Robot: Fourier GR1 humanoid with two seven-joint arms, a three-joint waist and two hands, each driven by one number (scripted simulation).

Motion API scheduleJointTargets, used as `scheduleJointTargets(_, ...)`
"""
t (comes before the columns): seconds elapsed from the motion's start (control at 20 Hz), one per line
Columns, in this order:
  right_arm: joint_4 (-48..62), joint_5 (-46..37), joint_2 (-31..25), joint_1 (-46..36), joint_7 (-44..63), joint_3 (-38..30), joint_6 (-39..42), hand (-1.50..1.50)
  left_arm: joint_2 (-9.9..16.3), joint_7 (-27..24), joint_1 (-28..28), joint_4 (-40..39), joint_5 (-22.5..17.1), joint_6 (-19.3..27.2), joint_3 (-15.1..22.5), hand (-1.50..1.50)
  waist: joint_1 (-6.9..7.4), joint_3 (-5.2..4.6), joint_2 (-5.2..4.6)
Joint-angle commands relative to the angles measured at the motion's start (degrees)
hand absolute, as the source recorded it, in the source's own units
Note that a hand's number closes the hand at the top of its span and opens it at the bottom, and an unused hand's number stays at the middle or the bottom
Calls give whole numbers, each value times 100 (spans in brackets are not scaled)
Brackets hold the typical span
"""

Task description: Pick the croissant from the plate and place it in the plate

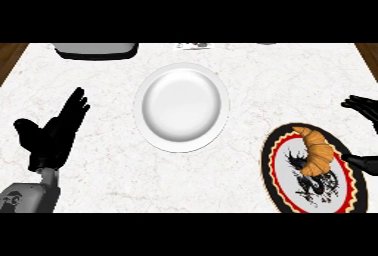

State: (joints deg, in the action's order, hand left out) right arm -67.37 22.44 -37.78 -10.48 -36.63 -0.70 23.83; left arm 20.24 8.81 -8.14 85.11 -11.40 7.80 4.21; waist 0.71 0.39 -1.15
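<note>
The right hand (363,107) shows at the view's right edge, open, with fingers spread above and a thumb below; it is just beside the black plate (275,170) and holds nothing. The croissant (317,152) lies on that plate, toward its upper right: a golden-brown curved roll, ridged, its tip pointing up-left. The plate has a black rim, a red-and-yellow zigzag band and a white middle with a dark figure. A white plate (181,106) sits bare at the counter's (96,90) centre, well apart. The left hand (52,135) rests open at the left, fingers up.
</note>
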Motion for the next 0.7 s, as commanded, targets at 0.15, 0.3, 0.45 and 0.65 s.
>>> scheduleJointTargets(0.15,1435,-1718,-562,-75,-2087,376,433,-150,-103,140,-393,-427,37,-1,-39,0,17,-15,42)
scheduleJointTargets(0.3,1805,-2115,-869,-252,-2369,474,297,-150,-69,-71,-244,-523,102,-133,-46,0,20,-24,72)
scheduleJointTargets(0.45,2525,-2566,-550,-735,-2635,712,-93,-150,-110,71,-576,-732,19,-210,-154,0,45,-24,62)
scheduleJointTargets(0.65,2586,-2804,-877,-1087,-2346,827,100,-150,-241,-235,-263,-759,195,-186,-107,0,16,-32,84)
